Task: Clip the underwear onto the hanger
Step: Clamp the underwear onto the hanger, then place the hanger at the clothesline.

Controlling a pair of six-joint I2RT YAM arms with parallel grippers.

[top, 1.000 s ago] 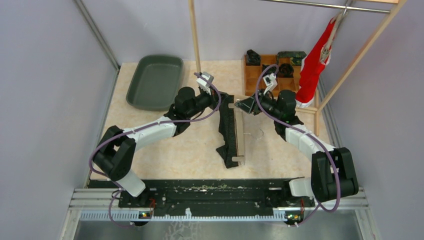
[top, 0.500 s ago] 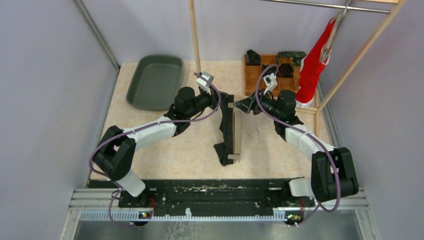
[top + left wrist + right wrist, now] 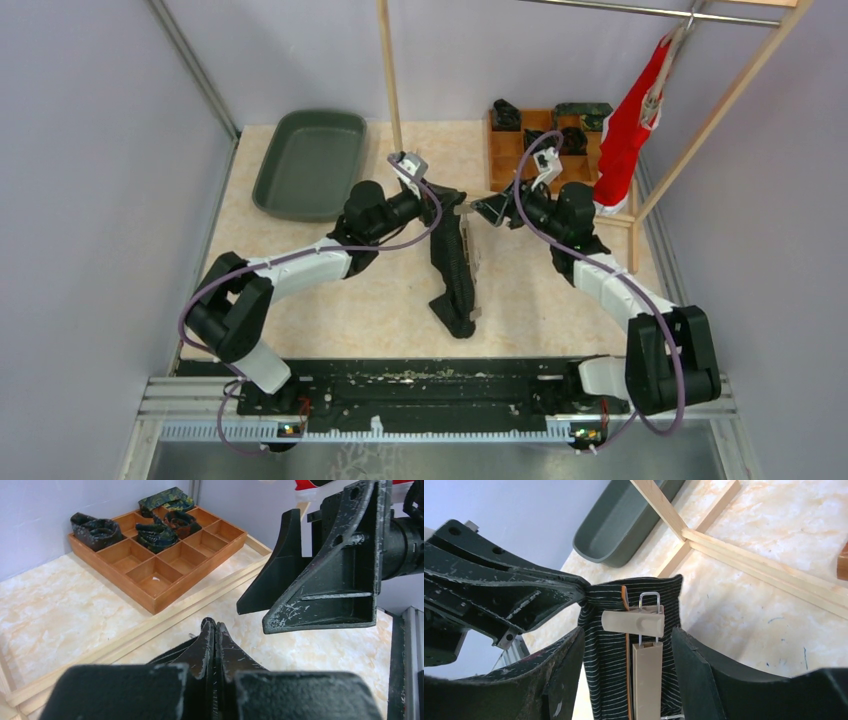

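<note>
The underwear [image 3: 604, 650] is black with thin pale stripes, the hanger [image 3: 647, 670] beige.

Black pinstriped underwear [image 3: 604, 660] hoisted by one top corner (tail down on table [image 3: 380, 300]), beige hanger [image 3: 646, 680] clipped along top edge

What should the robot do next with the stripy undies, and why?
Probably back the right tool away from the clip: its jaws stand open either side of it, and it already sits over the underwear that the left tool pinches.
</note>
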